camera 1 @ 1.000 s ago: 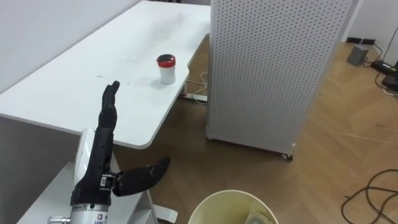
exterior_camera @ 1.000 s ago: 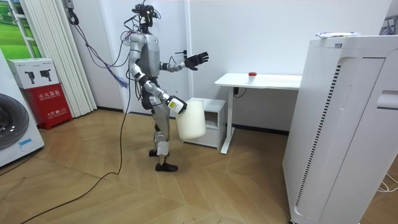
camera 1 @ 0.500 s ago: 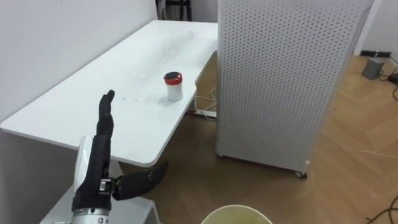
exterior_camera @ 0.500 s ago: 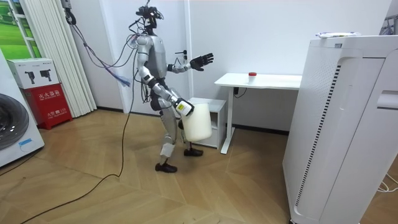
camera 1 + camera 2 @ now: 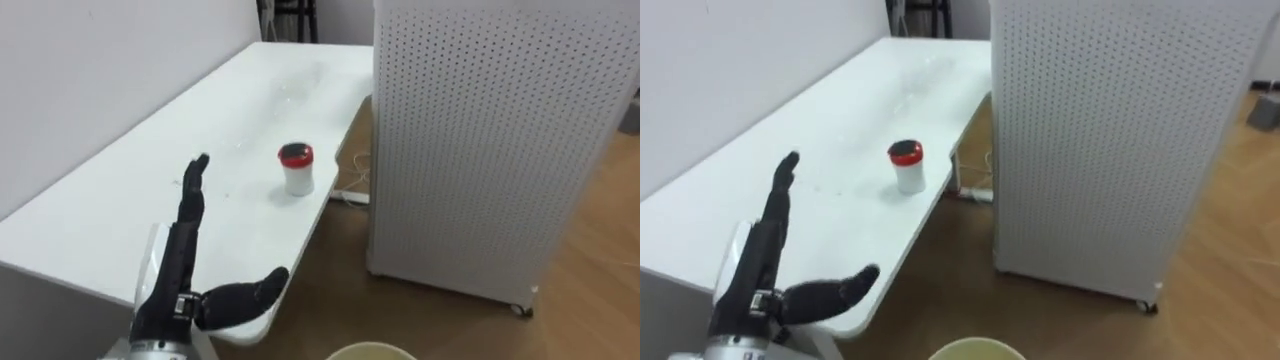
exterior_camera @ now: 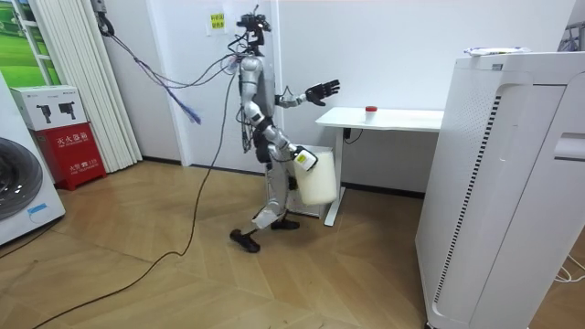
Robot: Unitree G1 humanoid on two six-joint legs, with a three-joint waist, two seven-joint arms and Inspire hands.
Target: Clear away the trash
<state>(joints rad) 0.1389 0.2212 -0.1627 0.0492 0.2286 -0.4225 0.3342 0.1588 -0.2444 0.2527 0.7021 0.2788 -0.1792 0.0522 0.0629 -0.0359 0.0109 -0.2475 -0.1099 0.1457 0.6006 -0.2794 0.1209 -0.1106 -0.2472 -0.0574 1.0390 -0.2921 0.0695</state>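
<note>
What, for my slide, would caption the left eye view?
Open left hand held toward the red-lidded cup on the white table.

Legible text: none; every item of print is too small to read.

1. Red box (image 6: 78,155), on the floor at the room view's left, beside the curtain: white characters on its front face, not readable.
2. White box (image 6: 46,105), stacked on or just behind the red box: dark product pictures with small print, not readable.
3. Sign (image 6: 217,20), yellow-green, on the wall high up near the robot's head: dark marks, not readable.
</note>
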